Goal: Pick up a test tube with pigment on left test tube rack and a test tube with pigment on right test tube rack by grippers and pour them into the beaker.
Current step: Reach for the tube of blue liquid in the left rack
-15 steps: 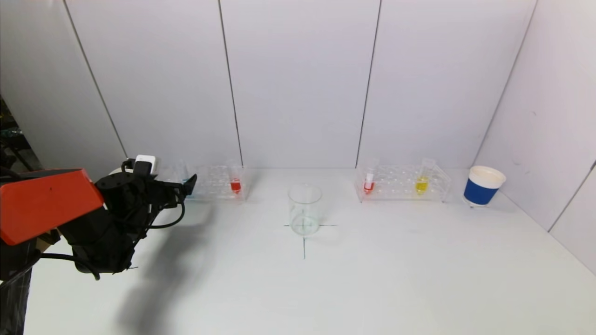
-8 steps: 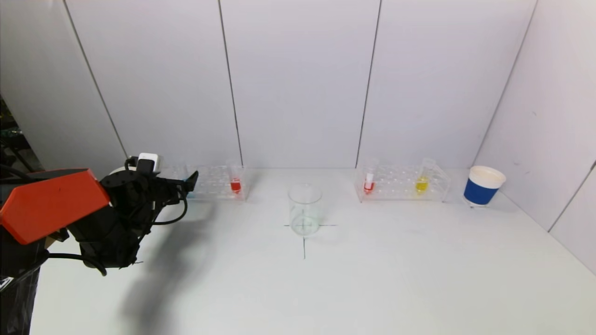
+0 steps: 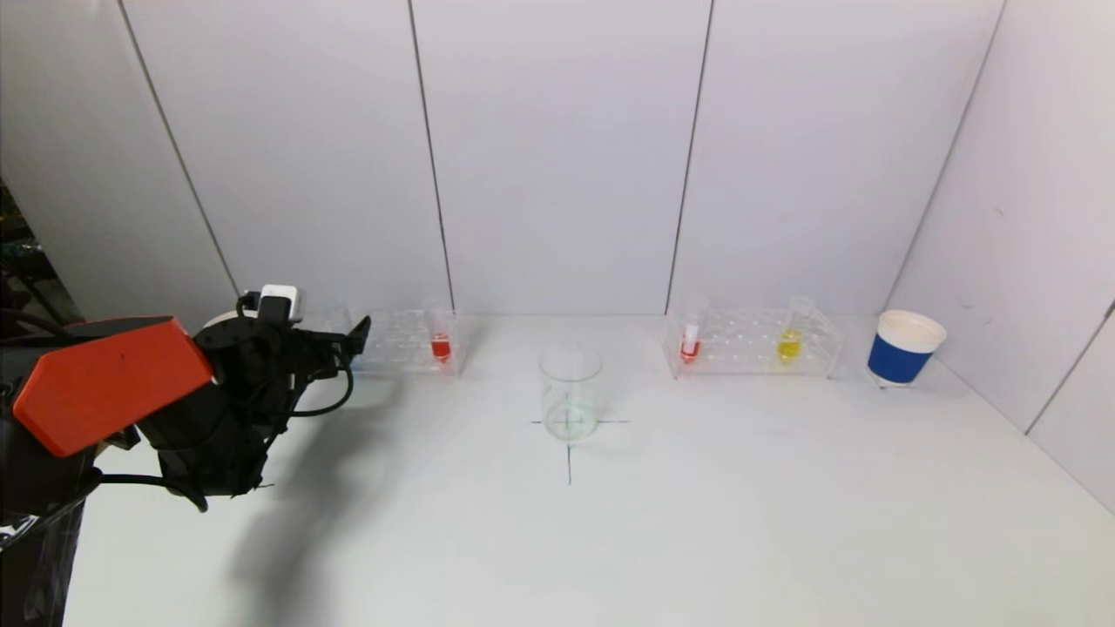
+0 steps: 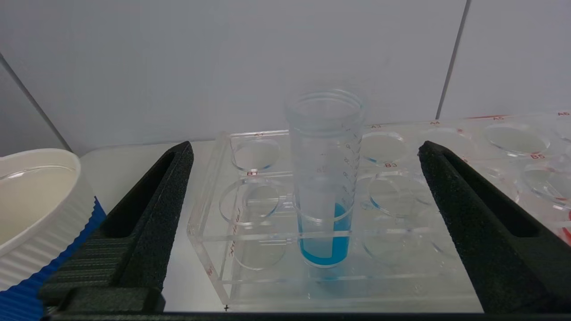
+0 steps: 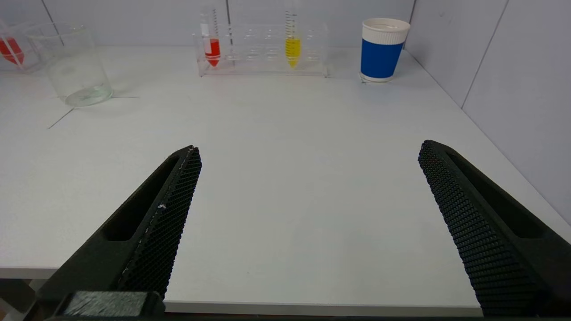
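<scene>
My left tool (image 4: 308, 178) hung spread around the clear blue-pigment test tube (image 4: 324, 178). Next, I judged, it needed pinching. My right tool (image 5: 308, 196) was parked, spread.

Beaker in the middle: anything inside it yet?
The beaker looks empty; through its glass only the table's cross mark shows. Left gripper is open around the blue tube.

Orange-shelled left arm (image 3: 104, 383), black cabled wrist
</scene>
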